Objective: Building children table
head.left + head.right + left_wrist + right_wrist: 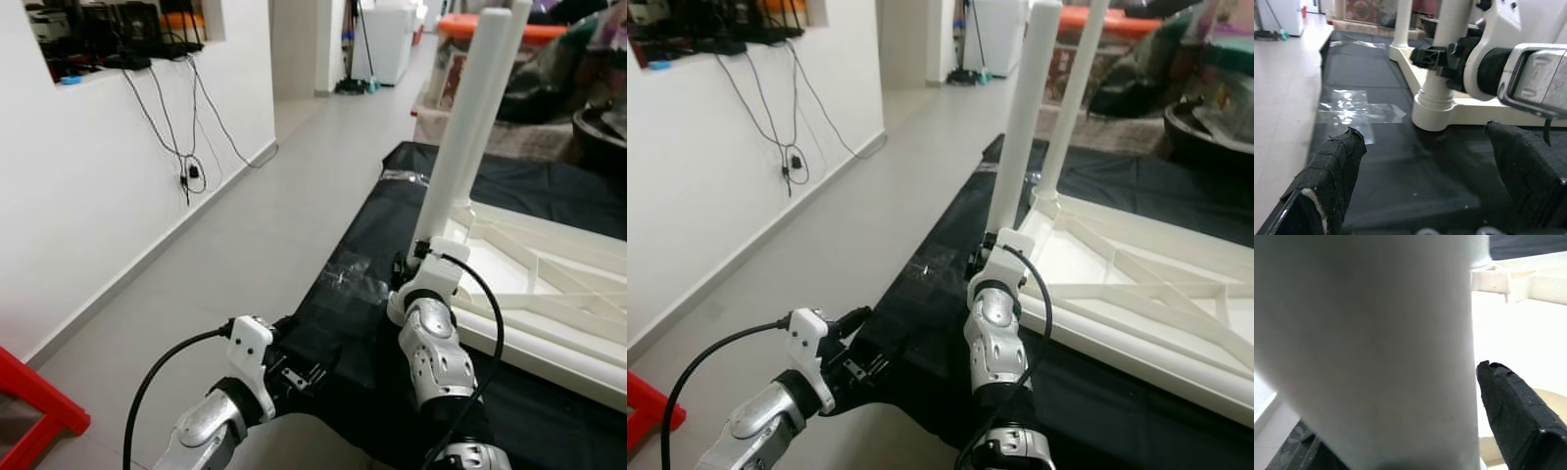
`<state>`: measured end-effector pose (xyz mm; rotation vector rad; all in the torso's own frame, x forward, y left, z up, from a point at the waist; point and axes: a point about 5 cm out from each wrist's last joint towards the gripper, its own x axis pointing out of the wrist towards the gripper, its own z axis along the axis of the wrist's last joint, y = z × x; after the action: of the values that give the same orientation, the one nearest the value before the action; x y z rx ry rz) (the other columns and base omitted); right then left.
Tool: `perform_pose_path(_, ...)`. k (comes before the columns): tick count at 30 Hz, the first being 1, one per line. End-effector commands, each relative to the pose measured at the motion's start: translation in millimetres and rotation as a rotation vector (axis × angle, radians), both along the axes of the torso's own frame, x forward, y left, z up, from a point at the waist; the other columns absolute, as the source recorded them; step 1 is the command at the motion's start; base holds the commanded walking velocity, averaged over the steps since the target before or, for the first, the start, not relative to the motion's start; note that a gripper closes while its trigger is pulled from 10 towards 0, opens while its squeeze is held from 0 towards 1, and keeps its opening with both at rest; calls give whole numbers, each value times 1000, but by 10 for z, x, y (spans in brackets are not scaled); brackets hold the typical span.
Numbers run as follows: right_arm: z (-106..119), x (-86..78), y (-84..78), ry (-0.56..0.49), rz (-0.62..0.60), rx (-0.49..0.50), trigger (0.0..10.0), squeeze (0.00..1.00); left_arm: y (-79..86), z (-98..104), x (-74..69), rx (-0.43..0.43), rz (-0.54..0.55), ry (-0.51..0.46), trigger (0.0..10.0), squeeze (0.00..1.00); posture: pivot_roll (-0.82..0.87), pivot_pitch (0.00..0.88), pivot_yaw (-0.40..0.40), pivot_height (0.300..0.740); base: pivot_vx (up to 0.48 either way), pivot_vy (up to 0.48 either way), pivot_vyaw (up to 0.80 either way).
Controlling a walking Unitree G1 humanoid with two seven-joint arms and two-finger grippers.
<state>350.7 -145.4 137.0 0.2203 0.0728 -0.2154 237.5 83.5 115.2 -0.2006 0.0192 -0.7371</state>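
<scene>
While the near table leg stands in its corner socket, the scene reads as follows, largest thing first.

Room: pale tiled floor (pixel 284 196) runs up the middle of the frame; white wall (pixel 88 196) at left with cables (pixel 181 147) hanging from a shelf at upper left; a red object (pixel 34 411) sits at lower left.

Surface: black sheet (pixel 921 294) spread over a raised table, with clear tape patches, across the centre and right.

Tabletop: white tabletop (pixel 549 284) lies upside down on the sheet at right, ribbed underside up.

Far leg: a second leg (pixel 1073 98) stands upright at the farther corner, upper right.

Near leg: table leg (pixel 460 137) has its long axis near vertical, slightly tilted, base in the near-left corner of the tabletop.

Right gripper: right gripper (pixel 416 266) is at the leg's base, its fingers open around the leg, one finger (pixel 1513 406) visible beside it.

Left gripper: left gripper (pixel 1425 176) hovers low over the sheet, fingers spread, empty; the leg's base lies ahead of it, near.

Key relation: the right arm is nearer; seating the leg probably means turning or pressing along its upright axis.
</scene>
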Motion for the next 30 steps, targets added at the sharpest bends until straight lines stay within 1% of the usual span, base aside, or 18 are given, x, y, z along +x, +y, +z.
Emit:
perform_pose_path(1, 80, 63, 52, -59, 103, 12, 10000, 412, 11, -2, -2, 4, 4, -6, 10000, 0, 64, 0, -1, 740, 0, 0, 0)
perform_pose_path(2, 126, 107, 72, -103, 276, 12, 10000, 0, 11, -1, 0, 4, 4, -7, 10000, 0, 65, 0, -3, 740, 0, 0, 0)
perform_pose_path(3, 126, 107, 72, -103, 276, 12, 10000, 0, 11, -1, 0, 4, 4, -7, 10000, 0, 65, 0, -3, 740, 0, 0, 0)
perform_pose_path(5, 161, 114, 93, -128, 386, 14, 10000, 0, 11, 0, 1, 4, 4, -7, 10000, 0, 65, 0, -3, 740, 0, 0, 0)
perform_pose_path(7, 217, 64, 140, -148, 711, 52, 10000, 0, 11, -2, 5, 4, 4, -7, 10000, 0, 64, 0, -2, 740, 0, 0, 0)
perform_pose_path(10, 232, 32, 151, -147, 807, 70, 10000, 0, 12, -3, 5, 4, 4, -7, 10000, 0, 64, 0, -2, 740, 0, 0, 0)
perform_pose_path(11, 252, -36, 150, -143, 976, 55, 10000, 0, 11, -3, 7, 4, 4, -7, 10000, 0, 66, 0, -4, 740, 0, 0, 0)
perform_pose_path(12, 252, -36, 150, -143, 976, 55, 10000, 0, 11, -3, 7, 4, 4, -7, 10000, 0, 66, 0, -4, 740, 0, 0, 0)
perform_pose_path(13, 257, -100, 141, -124, 1129, 31, 10000, 0, 10, -4, 7, 4, 4, -7, 10000, 0, 66, 0, -4, 740, 0, 0, 0)
perform_pose_path(14, 257, -100, 141, -124, 1129, 31, 10000, 0, 10, -4, 7, 4, 4, -7, 10000, 0, 66, 0, -4, 740, 0, 0, 0)
perform_pose_path(16, 280, -180, 132, -78, 1373, -5, 10000, 0, 5, 1, 8, 4, 5, -9, 10000, 0, 71, 0, -8, 740, 0, 0, 0)
perform_pose_path(17, 280, -180, 132, -78, 1373, -5, 10000, 0, 5, 1, 8, 4, 5, -9, 10000, 0, 71, 0, -8, 740, 0, 0, 0)
perform_pose_path(19, 321, -158, 153, -61, 1502, -42, 10000, 0, -1, 4, 7, 4, 5, -11, 10000, 0, 69, 0, -10, 740, 0, 0, 0)
perform_pose_path(24, 326, -125, 188, -44, 1590, -110, 10000, 0, -3, 7, 6, 3, 5, -11, 10000, 0, 70, 3, -8, 740, 0, 0, 0)
perform_pose_path(25, 300, -118, 210, -17, 1624, -156, 7451, 0, -2, 6, 3, 3, 4, -10, 10000, 0, 71, 4, -9, 740, 0, 0, 0)
perform_pose_path(26, 300, -118, 210, -17, 1624, -156, 7451, 0, -2, 6, 3, 3, 4, -10, 10000, 0, 71, 4, -9, 740, 0, 0, 0)
perform_pose_path(27, 243, -128, 235, 20, 1654, -205, 0, 0, -1, 5, 0, 3, 3, -9, 10000, 0, 70, 6, -8, 740, 0, 0, 0)
perform_pose_path(30, 199, -137, 256, 43, 1666, -240, 0, 0, -2, 5, -2, 3, 2, -8, 10000, 0, 72, 7, -7, 740, 0, 0, 0)
